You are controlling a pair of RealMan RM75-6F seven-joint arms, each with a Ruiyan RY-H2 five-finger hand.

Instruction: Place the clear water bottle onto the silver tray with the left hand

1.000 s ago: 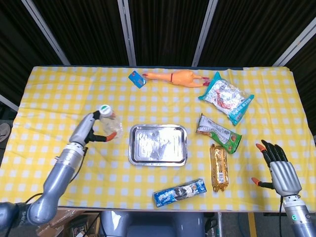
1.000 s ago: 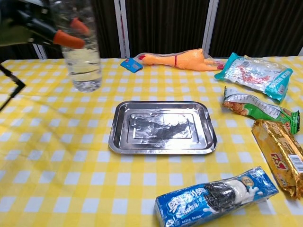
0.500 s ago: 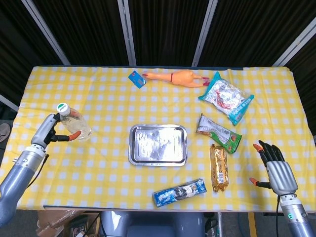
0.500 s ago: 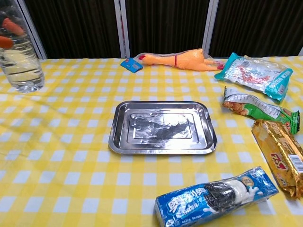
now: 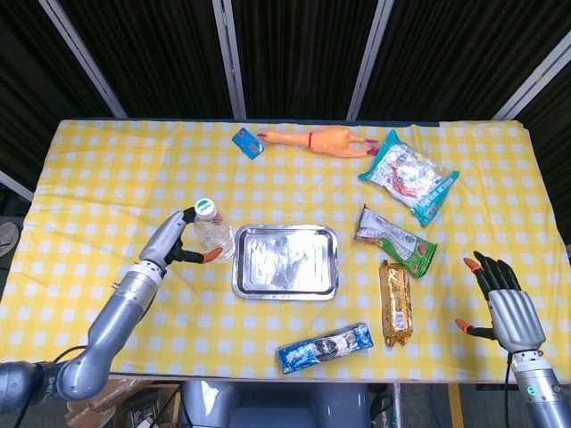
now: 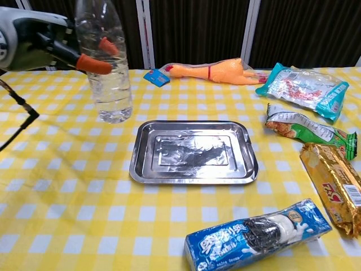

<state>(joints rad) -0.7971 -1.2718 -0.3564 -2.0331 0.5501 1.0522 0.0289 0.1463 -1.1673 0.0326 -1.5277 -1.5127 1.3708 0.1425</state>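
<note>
My left hand (image 5: pixel 178 241) (image 6: pixel 53 45) grips the clear water bottle (image 5: pixel 212 234) (image 6: pixel 108 68), which stands upright with a white-and-green cap, just left of the silver tray (image 5: pixel 285 261) (image 6: pixel 193 151). In the chest view the bottle looks lifted off the yellow checked cloth, close to the tray's left rim. The tray holds nothing. My right hand (image 5: pixel 502 307) hovers at the near right corner of the table, fingers spread, holding nothing; the chest view does not show it.
A rubber chicken (image 5: pixel 326 141) and a small blue packet (image 5: pixel 247 143) lie at the back. Snack bags (image 5: pixel 409 176) (image 5: pixel 395 238) lie to the right of the tray, with a brown biscuit pack (image 5: pixel 395 301) nearer. A blue cookie pack (image 5: pixel 324 347) lies by the front edge.
My left hand swung out to the far left with the bottle half a second ago, and has now come back right, closer to the tray than at first. The right hand barely moved.
</note>
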